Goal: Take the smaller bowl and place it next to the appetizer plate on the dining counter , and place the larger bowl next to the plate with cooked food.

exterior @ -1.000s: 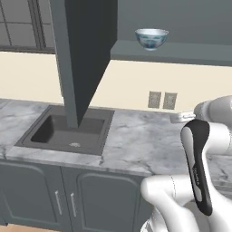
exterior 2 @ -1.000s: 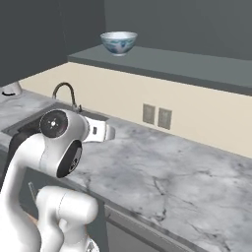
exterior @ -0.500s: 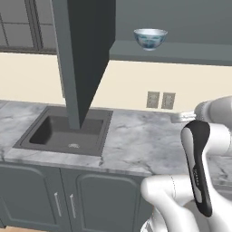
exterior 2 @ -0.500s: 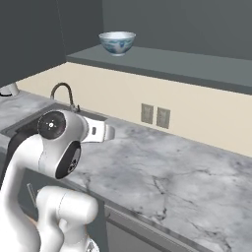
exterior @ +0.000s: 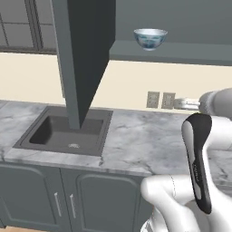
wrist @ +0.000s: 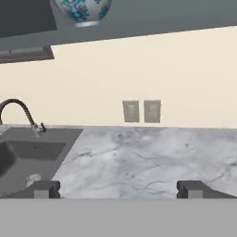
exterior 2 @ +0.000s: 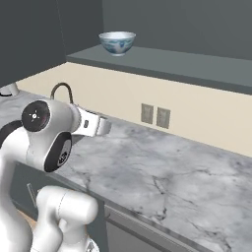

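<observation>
The smaller bowl (exterior: pixel 150 38), white with a blue painted pattern, stands upright on a dark grey wall shelf (exterior: pixel 181 52) above the marble counter. It also sits at the shelf's left end in the right base view (exterior 2: pixel 117 42), and its underside shows at the top edge of the hand view (wrist: pixel 82 10). My gripper (wrist: pixel 119 190) is open with nothing between its fingertips (wrist: pixel 42 189). It is held level over the counter, well below the bowl and facing the wall. The larger bowl, both plates and the dining counter are out of view.
A dark sink (exterior: pixel 63 131) with a curved faucet (wrist: pixel 21 113) is sunk into the grey-veined counter (exterior 2: pixel 162 172) to the left. Two wall outlets (wrist: pixel 141 111) sit on the cream backsplash. A tall dark cabinet block (exterior: pixel 84 54) hangs over the sink.
My arm's upper joint has swung slightly left in the right base view and the hand has risen a little. The bowl has not moved.
</observation>
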Robot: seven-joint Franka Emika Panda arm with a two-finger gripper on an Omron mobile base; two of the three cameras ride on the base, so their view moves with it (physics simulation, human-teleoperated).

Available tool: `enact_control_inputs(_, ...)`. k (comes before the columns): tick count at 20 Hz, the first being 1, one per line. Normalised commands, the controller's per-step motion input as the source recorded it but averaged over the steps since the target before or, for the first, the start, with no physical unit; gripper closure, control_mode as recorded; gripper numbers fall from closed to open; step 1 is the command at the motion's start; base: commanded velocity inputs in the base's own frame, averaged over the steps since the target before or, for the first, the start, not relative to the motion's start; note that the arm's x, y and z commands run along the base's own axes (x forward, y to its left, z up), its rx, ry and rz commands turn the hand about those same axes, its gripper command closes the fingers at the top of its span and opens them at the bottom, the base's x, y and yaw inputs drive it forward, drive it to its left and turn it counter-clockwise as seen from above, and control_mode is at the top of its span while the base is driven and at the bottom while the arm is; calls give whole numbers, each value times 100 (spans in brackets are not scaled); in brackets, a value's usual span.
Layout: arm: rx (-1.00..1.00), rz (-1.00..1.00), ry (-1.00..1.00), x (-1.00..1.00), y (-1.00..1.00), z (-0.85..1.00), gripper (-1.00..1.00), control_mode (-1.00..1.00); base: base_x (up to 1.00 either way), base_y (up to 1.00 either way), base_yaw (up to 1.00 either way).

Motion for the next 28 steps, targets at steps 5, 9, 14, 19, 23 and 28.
enact_control_inputs(5, 42, -2, -17, 1, 0, 56, -100, -100, 0, 0, 0)
enact_control_inputs(9, 51, 0, -21, 8, 1, 21, -100, -100, 0, 0, 0)
enact_control_inputs(14, 47, -5, 10, 0, 3, 67, -100, -100, 0, 0, 0)
enact_control_inputs(19, 9, -5, 22, 5, 10, 59, -100, -100, 0, 0, 0)
enact_control_inputs(23, -7, -4, 10, 26, 11, 16, -100, -100, 0, 0, 0)
enact_control_inputs(28, -18, -1, 1, 32, 0, 16, -100, -100, 0, 0, 0)
